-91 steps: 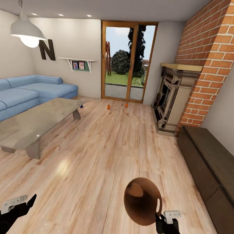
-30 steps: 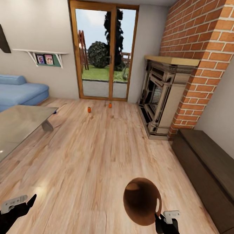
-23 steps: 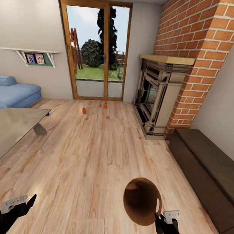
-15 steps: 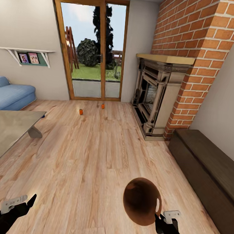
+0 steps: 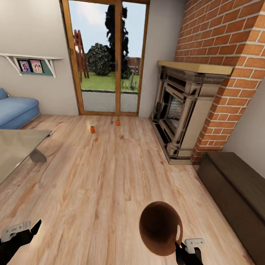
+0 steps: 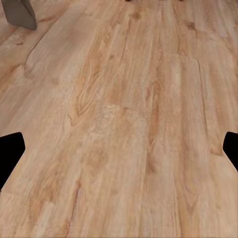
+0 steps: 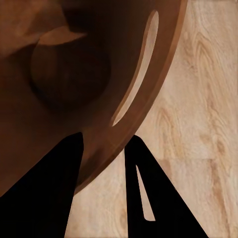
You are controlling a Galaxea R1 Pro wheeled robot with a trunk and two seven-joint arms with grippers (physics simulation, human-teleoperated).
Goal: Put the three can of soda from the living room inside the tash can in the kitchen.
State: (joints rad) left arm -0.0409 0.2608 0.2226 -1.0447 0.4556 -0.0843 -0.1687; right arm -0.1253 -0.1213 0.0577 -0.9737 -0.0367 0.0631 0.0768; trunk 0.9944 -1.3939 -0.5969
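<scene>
Bin (image 5: 160, 228) hangs from my right gripper (image 5: 178, 245), whose fingers (image 7: 64, 183) pinch its rim, a grip my right wrist view makes plain. My left gripper (image 5: 32, 229) is spread wide, holding nothing. Far off by the glass doors (image 5: 102, 56) stand two orange cans (image 5: 92, 129), too small to read.

Right gripper (image 5: 177, 245) pinches the rim of the brown tash can (image 5: 159, 228), held over the wood floor (image 5: 105, 178). Two orange cans, one (image 5: 92, 129) and another (image 5: 118, 122), stand near the glass doors (image 5: 103, 58); left gripper (image 5: 35, 226) hangs empty.
</scene>
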